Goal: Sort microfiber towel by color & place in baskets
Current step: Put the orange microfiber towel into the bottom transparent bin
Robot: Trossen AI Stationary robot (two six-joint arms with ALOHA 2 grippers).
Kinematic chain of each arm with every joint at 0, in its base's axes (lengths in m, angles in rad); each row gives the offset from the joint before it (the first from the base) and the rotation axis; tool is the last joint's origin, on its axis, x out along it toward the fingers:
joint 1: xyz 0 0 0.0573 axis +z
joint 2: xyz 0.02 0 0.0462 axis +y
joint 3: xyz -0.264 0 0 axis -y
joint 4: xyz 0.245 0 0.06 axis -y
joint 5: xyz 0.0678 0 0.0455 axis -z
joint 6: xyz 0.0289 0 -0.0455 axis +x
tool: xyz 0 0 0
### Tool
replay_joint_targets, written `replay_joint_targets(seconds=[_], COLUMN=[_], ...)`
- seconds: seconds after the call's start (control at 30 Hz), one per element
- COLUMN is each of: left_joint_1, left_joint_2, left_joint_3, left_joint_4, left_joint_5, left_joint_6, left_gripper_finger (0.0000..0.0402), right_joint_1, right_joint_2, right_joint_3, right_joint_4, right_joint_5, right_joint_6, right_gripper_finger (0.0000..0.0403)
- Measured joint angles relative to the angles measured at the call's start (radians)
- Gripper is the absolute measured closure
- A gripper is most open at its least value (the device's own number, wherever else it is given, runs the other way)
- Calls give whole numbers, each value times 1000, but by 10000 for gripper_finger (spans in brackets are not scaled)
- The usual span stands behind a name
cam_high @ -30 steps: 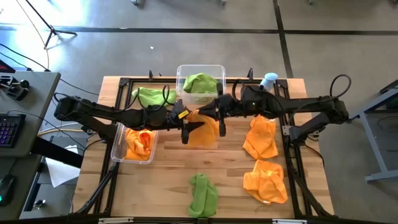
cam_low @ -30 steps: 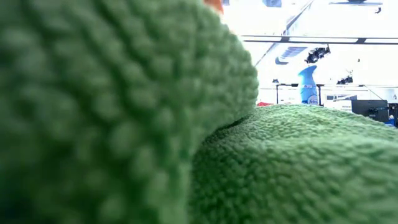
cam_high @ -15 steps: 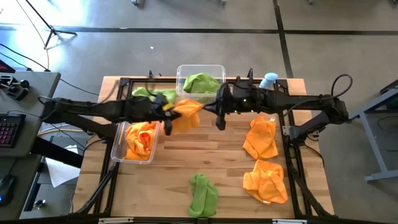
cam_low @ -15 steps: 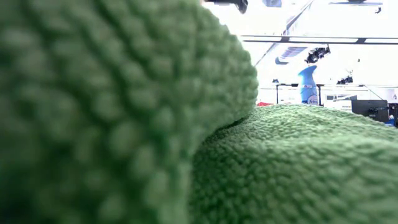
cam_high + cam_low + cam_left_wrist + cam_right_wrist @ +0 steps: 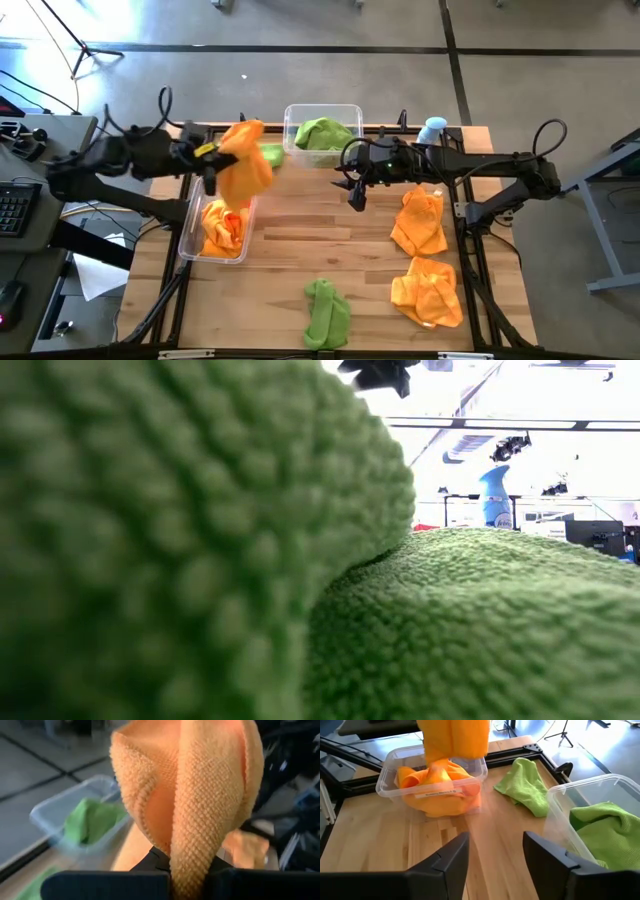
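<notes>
My left gripper [image 5: 212,160] is at the table's far left, shut on an orange microfiber towel [image 5: 245,165] that hangs over the far end of the left basket [image 5: 190,245]. That basket holds another orange towel [image 5: 440,787]. The far basket [image 5: 345,112] holds a green towel [image 5: 322,133]. One green towel [image 5: 525,785] lies crumpled on the table between the baskets. My right gripper [image 5: 495,857] hovers open over the table's middle, holding nothing. Two orange towels [image 5: 420,220] [image 5: 428,290] lie on the right. One green towel [image 5: 327,312] lies near the front edge. My left gripper pinches a bunched fold of the orange towel [image 5: 187,865] between its two fingers, coming from the table's left and slanting slightly down. The towel hangs slack and clear of the table. Its lower end [image 5: 440,762] reaches down toward the heap in the left basket; whether they touch I cannot tell.
A pale blue spray bottle [image 5: 432,128] stands at the far right of the table. A black frame [image 5: 470,260] runs along the table's edges. The green towel at the front fills the low view [image 5: 200,560]. Bare wood lies in the table's middle [image 5: 310,240].
My left gripper has gone up and toward the table's left edge, from the middle to above the left basket. The orange towel, which hung from my right gripper, has gone with it, lifted clear and swinging. My right gripper has tipped downward and stayed over the middle.
</notes>
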Motion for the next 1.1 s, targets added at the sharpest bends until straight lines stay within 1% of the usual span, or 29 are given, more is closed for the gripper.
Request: replay_joint_targets(seconds=[0.1, 0.23, 0.3, 0.4, 0.53, 0.6, 0.67, 0.73, 0.83, 1.0, 1.1], left_joint_1=[-20, -50, -67, -90, -108, -111, -111, -110, -111, -110, -111], left_joint_2=[0, 13, 13, 12, 12, 12, 13, 23, 56, 128, 171], left_joint_3=[19, -1, -35, -92, -164, -208, -255, -299, -353, -422, -457], left_joint_4=[-120, -264, -282, -301, -470, -518, -498, -450, -429, -449, -449], left_joint_5=[32, 60, 97, 180, 228, 228, 228, 245, 268, 298, 309], left_joint_6=[-26, -98, -122, -125, -153, -159, -162, -135, -77, -28, -27], left_gripper_finger=[401, 401, 401, 401, 401, 401, 401, 401, 402, 402, 401], right_joint_1=[0, 0, 0, 0, 0, 0, 1, 3, 3, 16, 43], right_joint_2=[0, 0, 0, 0, 4, 11, 25, 39, 66, 105, 122], right_joint_3=[0, -1, -1, -1, -1, -1, -1, -1, -1, -2, -2], right_joint_4=[0, 0, 0, 0, 2, 5, 8, 10, 11, 34, 90], right_joint_5=[0, 0, 0, 1, 4, 32, 83, 109, 119, 119, 119], right_joint_6=[-2, 1, 11, 24, 71, 119, 170, 214, 268, 389, 390], right_gripper_finger=[215, 214, 214, 214, 214, 214, 214, 214, 214, 214, 214])
